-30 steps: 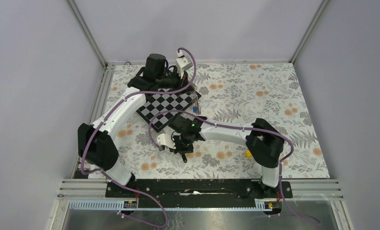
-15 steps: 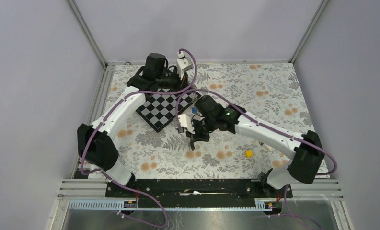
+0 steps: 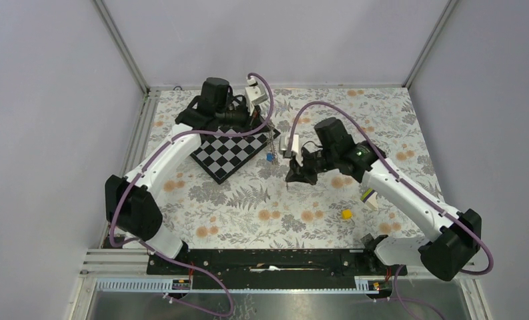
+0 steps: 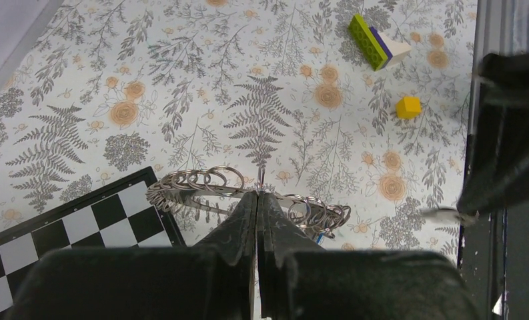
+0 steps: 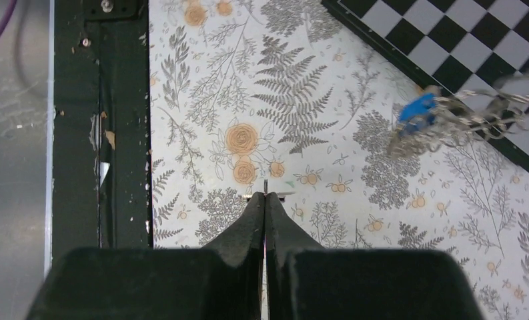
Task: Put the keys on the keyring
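Observation:
My left gripper (image 4: 257, 195) is shut on the keyring (image 4: 195, 183), a silver loop strung with many small rings, and holds it in the air by the chessboard's right corner (image 3: 269, 137). The blue key (image 5: 418, 110) hangs from the keyring and also shows in the top view (image 3: 269, 157). My right gripper (image 5: 266, 197) is shut on a thin silver piece (image 5: 275, 194) that sticks out at its tips. It hovers above the cloth, to the right of and nearer than the keyring (image 3: 290, 180). I cannot make out the black key.
The black-and-white chessboard (image 3: 231, 153) lies at the back left under the left arm. A yellow cube (image 3: 346, 214) and a purple-and-lime stick (image 3: 368, 197) lie on the floral cloth at the right. The black base rail (image 5: 101, 133) runs along the near edge.
My right arm has lifted from the cloth near the front centre and swung right and back towards the keyring, jaws shut. The left arm has barely moved.

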`<state>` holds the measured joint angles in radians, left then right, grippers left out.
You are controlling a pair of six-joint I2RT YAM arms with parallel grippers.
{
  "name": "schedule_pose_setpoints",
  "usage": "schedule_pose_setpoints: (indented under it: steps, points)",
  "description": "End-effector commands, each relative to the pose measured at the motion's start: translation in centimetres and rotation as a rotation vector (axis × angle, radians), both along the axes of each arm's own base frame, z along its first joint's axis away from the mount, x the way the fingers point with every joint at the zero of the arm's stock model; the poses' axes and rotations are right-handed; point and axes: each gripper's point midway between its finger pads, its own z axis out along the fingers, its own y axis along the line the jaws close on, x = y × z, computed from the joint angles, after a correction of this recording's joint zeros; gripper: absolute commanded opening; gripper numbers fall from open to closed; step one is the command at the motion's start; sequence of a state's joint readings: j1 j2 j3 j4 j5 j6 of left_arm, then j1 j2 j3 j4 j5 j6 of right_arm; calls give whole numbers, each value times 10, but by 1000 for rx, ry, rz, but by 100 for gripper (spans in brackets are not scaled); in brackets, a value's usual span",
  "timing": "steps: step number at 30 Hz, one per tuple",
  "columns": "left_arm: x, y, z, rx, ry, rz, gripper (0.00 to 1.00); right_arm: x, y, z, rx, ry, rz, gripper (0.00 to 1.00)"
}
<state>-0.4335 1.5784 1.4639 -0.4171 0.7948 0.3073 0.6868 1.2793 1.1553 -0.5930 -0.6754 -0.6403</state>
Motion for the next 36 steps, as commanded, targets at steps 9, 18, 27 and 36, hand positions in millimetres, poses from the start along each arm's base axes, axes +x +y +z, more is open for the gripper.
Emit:
schedule_pose_setpoints:
  steps: [9, 18, 27, 36]
  points:
    - [-49, -18, 7, 61, -257, -180, 0, 47, -13, 50, 207, 101, -166, 0]
    - [-64, -26, -8, 115, -266, -191, 0, 62, -12, 46, 198, 90, -194, 0]
    - [-73, -29, -7, 84, -238, -206, 0, 73, -10, 38, 256, 122, -209, 0]
    - [-67, -29, -6, 67, -194, -139, 0, 76, -2, 31, 281, 175, -200, 0]
